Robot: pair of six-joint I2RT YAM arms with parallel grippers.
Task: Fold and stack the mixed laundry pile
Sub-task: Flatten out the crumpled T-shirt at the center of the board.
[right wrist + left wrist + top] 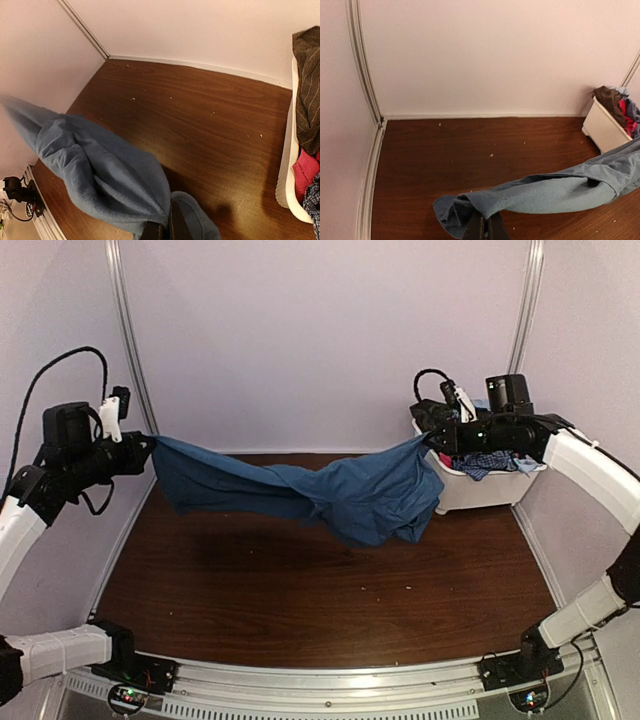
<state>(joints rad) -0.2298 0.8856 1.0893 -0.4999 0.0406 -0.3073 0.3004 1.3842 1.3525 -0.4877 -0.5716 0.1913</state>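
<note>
The dark wood-grain desk (pixel 300 590) carries a white plastic bin (pixel 485 492) at its far right corner, right of frame. Small pale specks (pixel 408 587) dot the surface.

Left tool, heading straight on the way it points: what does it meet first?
The blue shirt it grips, strung across to the right tool. The left tool would push into that cloth; past it, probably the white back wall, though depth is unclear.

A: What sort of place?
B: Robotics lab rig, prob. Robot arms (pixel 595 465) bolted to alu rail (pixel 330 672), bare white walls (pixel 330 340) w/ metal corner posts (pixel 128 340), loose cables (pixel 60 360), wood-look tabletop (pixel 300 580).
</note>
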